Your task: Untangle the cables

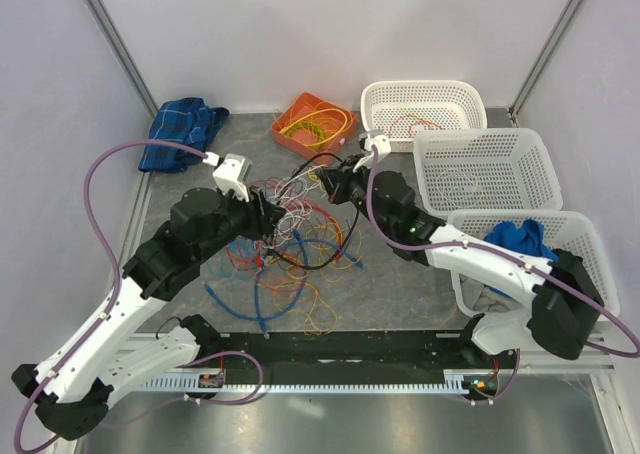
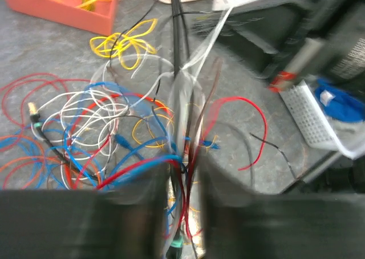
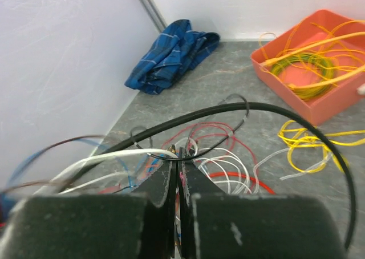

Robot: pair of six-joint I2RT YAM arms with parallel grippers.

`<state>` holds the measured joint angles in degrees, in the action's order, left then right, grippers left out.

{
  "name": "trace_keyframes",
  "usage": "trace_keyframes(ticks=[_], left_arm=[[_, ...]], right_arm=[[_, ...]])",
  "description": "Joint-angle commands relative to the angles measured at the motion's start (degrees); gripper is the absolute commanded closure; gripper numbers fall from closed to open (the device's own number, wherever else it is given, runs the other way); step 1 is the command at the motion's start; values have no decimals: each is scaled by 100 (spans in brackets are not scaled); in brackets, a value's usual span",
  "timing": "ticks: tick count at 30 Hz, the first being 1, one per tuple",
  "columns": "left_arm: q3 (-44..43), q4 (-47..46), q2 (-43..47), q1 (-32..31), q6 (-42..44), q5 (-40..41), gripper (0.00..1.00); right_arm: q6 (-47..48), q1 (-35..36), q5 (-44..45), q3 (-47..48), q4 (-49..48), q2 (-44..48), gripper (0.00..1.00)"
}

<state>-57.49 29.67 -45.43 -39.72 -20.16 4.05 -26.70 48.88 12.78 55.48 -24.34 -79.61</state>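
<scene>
The left gripper (image 1: 262, 214) sits at the heap's far-left edge, its arm stretched forward and held high. Its jaws are narrow, with red, blue and white strands bunched between them (the wrist view is blurred, so which ones is unclear). The cables (image 1: 298, 246) lie mostly on the near side of both grippers, mid-table (image 1: 405, 296), and this arm is the nearer. A few strands run tight, rightward and slightly away, to the right gripper (image 1: 330, 181). Its fingers (image 3: 162, 186) are pressed together on thin white and dark strands, and its arm reaches in from the right with the elbow bent. Pulling apart along that line looks likely next.
</scene>
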Motion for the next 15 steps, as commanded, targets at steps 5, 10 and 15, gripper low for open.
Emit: trace_keyframes(ticks=[5, 10, 15], left_arm=[[-350, 662, -361, 17, -655, 1868, 1], [-403, 838, -265, 17, -972, 2626, 1], [-158, 6, 122, 17, -631, 2294, 4]], right_arm=[[261, -63, 595, 85, 1315, 1360, 100], [332, -63, 647, 261, 1818, 1730, 100], [367, -63, 454, 445, 2047, 1914, 100]])
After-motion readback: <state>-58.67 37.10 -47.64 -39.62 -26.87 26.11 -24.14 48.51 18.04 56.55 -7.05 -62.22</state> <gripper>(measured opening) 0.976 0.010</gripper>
